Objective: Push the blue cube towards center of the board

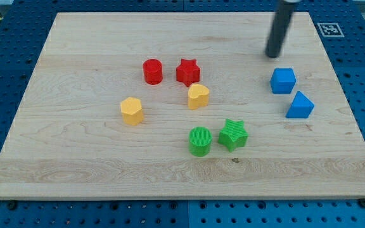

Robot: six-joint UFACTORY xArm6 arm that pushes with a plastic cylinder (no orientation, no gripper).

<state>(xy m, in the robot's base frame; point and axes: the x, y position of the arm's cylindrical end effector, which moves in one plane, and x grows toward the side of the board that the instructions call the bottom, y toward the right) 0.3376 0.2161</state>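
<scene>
1. My tip (272,56) rests on the board (75,171), just above the blue cube (283,80) toward the view's top, apart from it.
2. I have no pincer; the rod holds nothing.
3. The blue cube sits at the view's right, beside a blue triangular block (300,106).
4. Red, yellow and green blocks cluster near the centre.

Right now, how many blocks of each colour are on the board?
Red: 2, a cylinder and a star
Yellow: 2
Green: 2, a cylinder and a star
Blue: 2, a cube and a wedge-like block
Total: 8
</scene>
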